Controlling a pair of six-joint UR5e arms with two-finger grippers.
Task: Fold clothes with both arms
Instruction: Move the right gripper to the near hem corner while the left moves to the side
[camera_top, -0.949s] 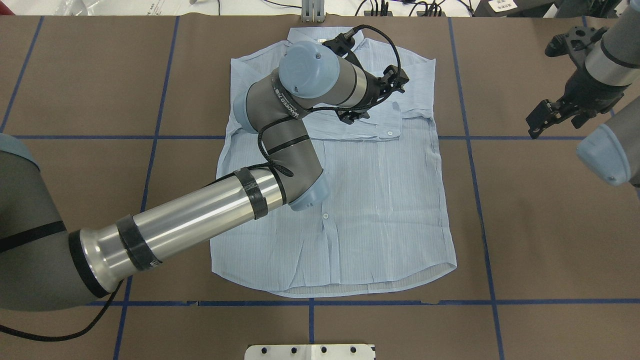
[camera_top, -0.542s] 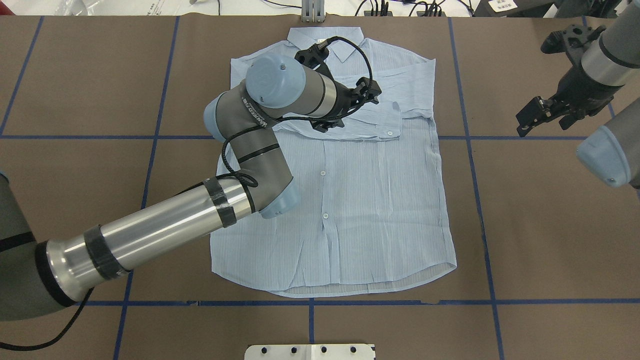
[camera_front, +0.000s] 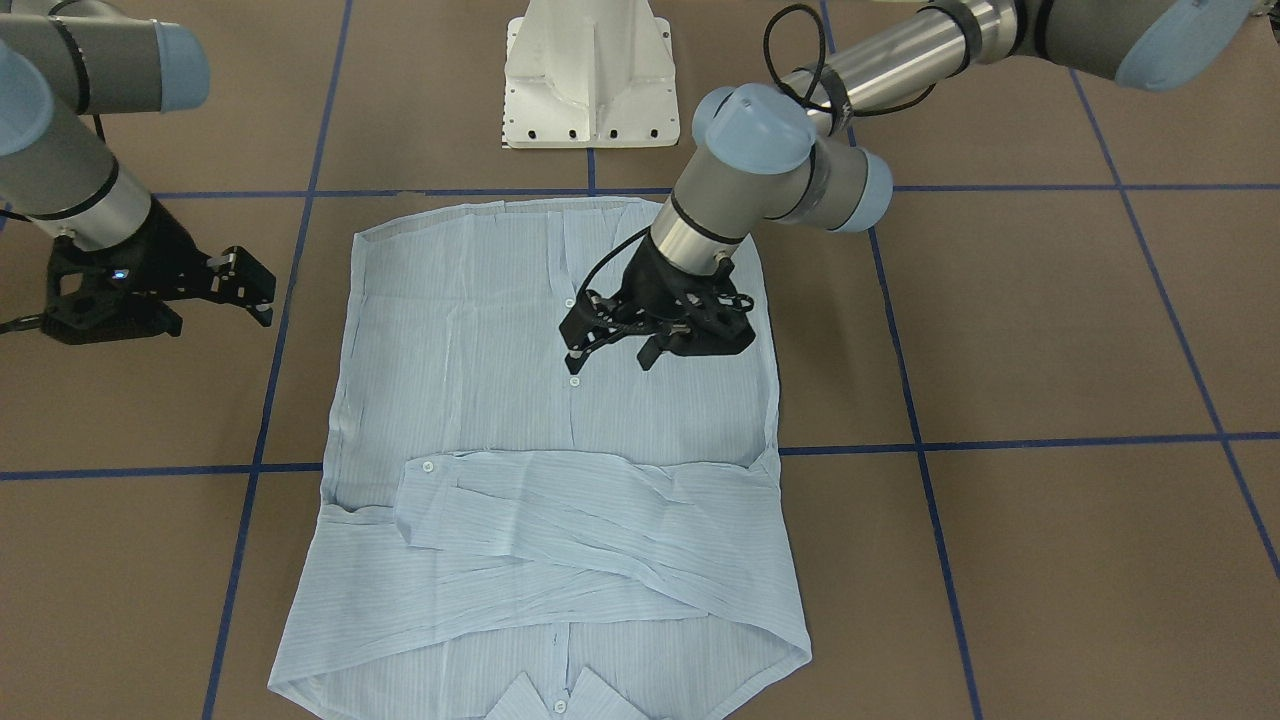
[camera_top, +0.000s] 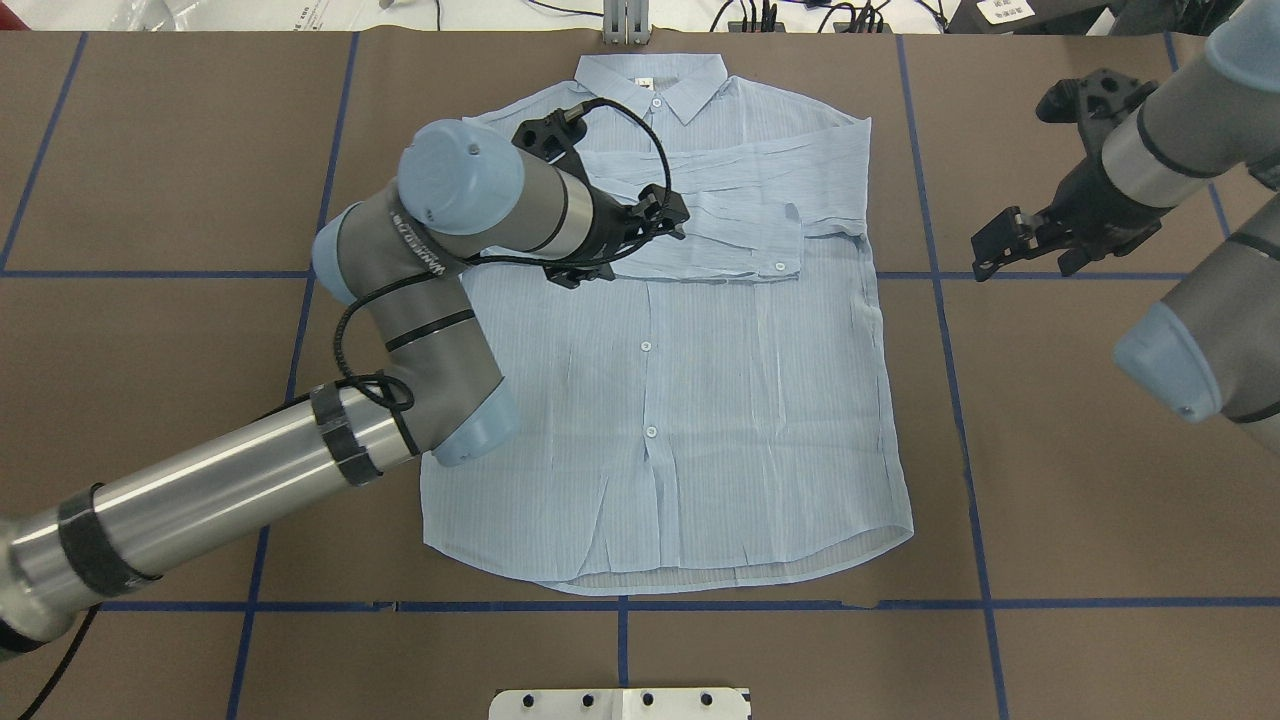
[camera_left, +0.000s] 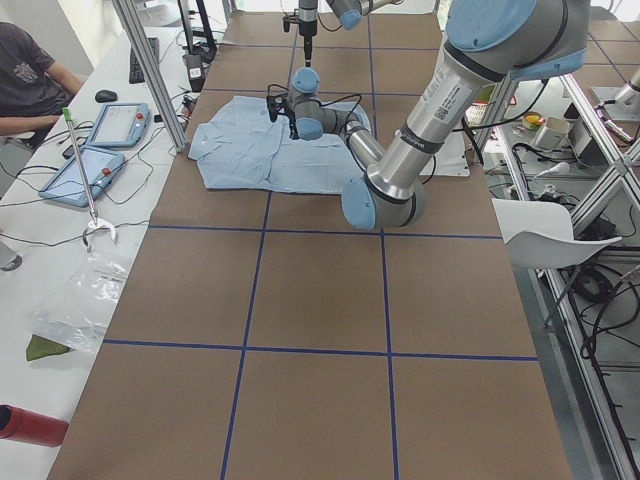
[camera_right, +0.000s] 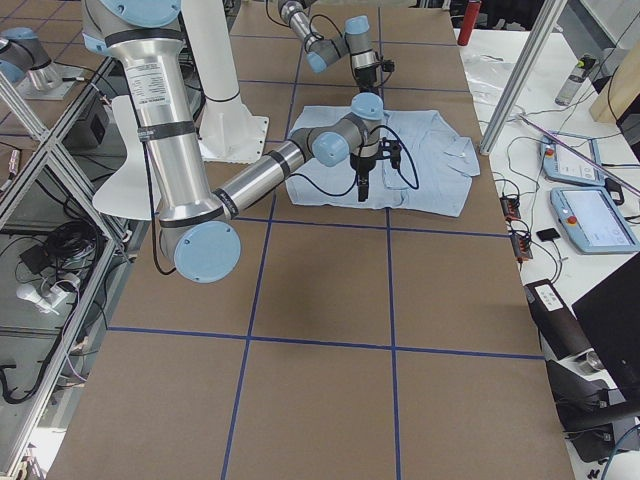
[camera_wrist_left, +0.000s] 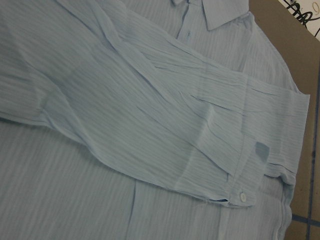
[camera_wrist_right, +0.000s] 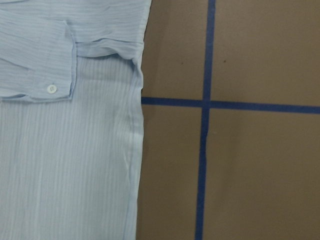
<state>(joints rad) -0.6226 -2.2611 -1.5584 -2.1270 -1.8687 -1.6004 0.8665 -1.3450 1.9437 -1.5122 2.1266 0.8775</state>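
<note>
Shirt (camera_top: 720, 420) lies flat on the table (camera_top: 1100, 480), buttoned front up, collar (camera_top: 650, 75) at the edge far from the robot. Both sleeves are folded across the chest, and 1 cuff (camera_top: 785, 245) with a white button ends near the shirt's right side. Left end effector (camera_front: 612, 355) is over the shirt's left chest beside the folded sleeves, fingers spread wide, holding nothing. Right end effector (camera_top: 1000, 245) is over bare table beside the shirt's right edge, clear of the cloth, also wide apart and empty.
</note>
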